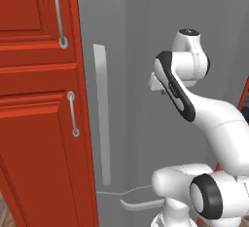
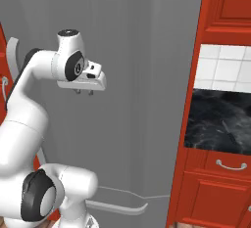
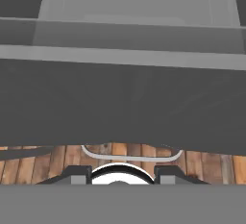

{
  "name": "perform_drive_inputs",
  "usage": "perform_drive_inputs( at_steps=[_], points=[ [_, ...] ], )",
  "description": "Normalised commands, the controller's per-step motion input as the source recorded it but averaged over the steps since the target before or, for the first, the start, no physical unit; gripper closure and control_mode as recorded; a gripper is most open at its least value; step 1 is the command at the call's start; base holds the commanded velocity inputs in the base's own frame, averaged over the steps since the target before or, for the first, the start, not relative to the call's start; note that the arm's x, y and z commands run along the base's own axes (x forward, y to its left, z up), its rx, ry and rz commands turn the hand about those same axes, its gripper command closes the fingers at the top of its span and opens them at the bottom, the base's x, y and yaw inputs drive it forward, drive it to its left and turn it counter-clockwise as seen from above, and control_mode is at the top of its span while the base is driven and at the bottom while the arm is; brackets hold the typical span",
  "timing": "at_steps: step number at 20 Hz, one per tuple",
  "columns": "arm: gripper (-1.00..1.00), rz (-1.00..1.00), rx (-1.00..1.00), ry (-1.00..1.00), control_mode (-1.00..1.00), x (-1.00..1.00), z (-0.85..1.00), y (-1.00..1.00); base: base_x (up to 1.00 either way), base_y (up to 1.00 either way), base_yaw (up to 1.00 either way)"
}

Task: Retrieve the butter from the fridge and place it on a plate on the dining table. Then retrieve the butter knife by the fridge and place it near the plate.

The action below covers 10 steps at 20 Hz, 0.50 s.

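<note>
The fridge (image 1: 131, 99) is seen as a tall plain grey front that stands upright just beside the red cabinets (image 1: 39, 99), and its long light-grey handle (image 1: 101, 114) runs vertically along the edge next to them. The gripper (image 2: 83, 92) is held in front of the grey door, apart from it and well above the floor, with the jaws pointing downward; they are open, and nothing is seen between them. In the right base view, a black marble surface (image 2: 220, 124) is seen to the right of the fridge, with white tiles (image 2: 223, 68) above it, and a slim dark knife (image 2: 229, 135) lies on it with its long axis slanted.
</note>
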Motion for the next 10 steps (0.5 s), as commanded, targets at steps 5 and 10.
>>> perform_drive_inputs(
  at_steps=[5,10],
  points=[
    [-1.00,0.00,0.00,0.00,1.00,-0.03,0.00,0.00,-0.23,0.00,-0.02],
    [-1.00,0.00,0.00,0.00,1.00,0.00,0.00,0.00,-0.60,0.01,-0.14]
  ],
)
